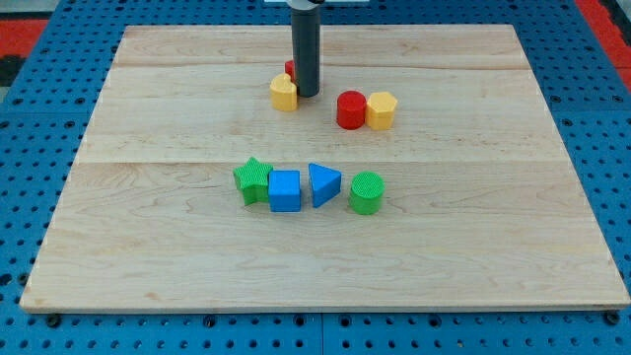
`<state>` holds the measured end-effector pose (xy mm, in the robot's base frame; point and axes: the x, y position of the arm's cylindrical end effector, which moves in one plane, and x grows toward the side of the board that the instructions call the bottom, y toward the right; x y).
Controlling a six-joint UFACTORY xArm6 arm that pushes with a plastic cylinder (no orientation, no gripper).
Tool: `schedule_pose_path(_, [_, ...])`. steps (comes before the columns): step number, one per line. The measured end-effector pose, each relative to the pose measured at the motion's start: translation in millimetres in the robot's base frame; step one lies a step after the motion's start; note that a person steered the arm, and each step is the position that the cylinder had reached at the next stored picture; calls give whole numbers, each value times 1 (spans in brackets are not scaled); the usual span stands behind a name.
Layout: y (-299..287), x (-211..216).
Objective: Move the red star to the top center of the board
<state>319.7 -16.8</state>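
Here, in the single camera view, my tip (308, 94) stands on the table (177, 247) in the upper middle of the frame, just right of a yellow block (283, 94) whose shape I cannot make out. The tool is a bare rod with nothing to open or close, so it grips nothing. The red star (290, 69) shows only as a sliver of red behind the rod and above the yellow block; whether the tip touches it I cannot tell.

Further right, a red cylinder (350, 109) and a yellow hexagon (381, 110) sit touching. In the middle of the frame a row runs left to right: green star (253, 179), blue cube (284, 190), blue triangle (323, 183), green cylinder (366, 192).

By my judgement the star is already near top centre. To finish well, the tip should come in below the star and push straight towards the frame's top, slowly, keeping the yellow block out of the path so it is not dragged along.
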Motion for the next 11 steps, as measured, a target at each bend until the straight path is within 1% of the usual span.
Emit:
schedule_pose_path(2, [-9, -2])
schedule_pose_path(3, [-34, -2])
schedule_pose_path(6, [-21, -2])
schedule_pose_path(7, [-21, -8])
schedule_pose_path(8, [-21, -37])
schedule_pose_path(9, [-21, -55])
schedule_pose_path(10, [-21, -57])
schedule_pose_path(11, [-21, -51])
